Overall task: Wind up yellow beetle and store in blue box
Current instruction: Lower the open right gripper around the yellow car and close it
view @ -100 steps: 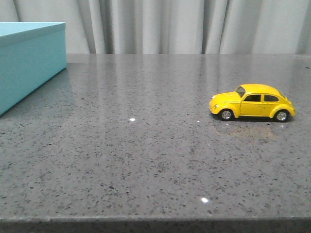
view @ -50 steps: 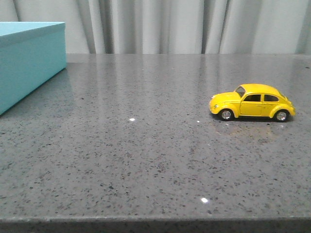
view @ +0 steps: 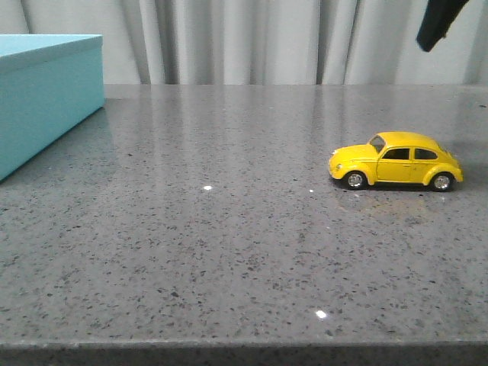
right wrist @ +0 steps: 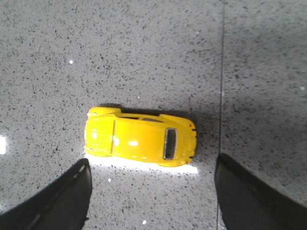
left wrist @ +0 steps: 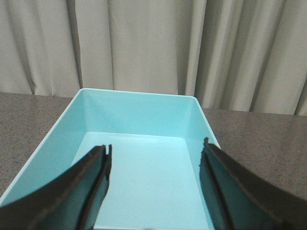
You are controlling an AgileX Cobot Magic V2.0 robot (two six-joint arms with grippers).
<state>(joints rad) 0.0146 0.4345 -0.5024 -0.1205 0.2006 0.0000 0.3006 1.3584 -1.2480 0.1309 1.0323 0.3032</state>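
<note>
Our left end effector [left wrist: 153,184] hangs spread wide over the blue box [left wrist: 139,120], at the tabletop's [view: 229,229] far left. Our right end effector [right wrist: 151,191], also open, hovers above the yellow beetle [view: 396,160]; its dark tip has newly entered the front view. The glossy beetle sits upright, nose leftward, on the right.

Right arm's dark tip [view: 438,24] now in front view's upper right corner, above yellow beetle [view: 396,161].
</note>
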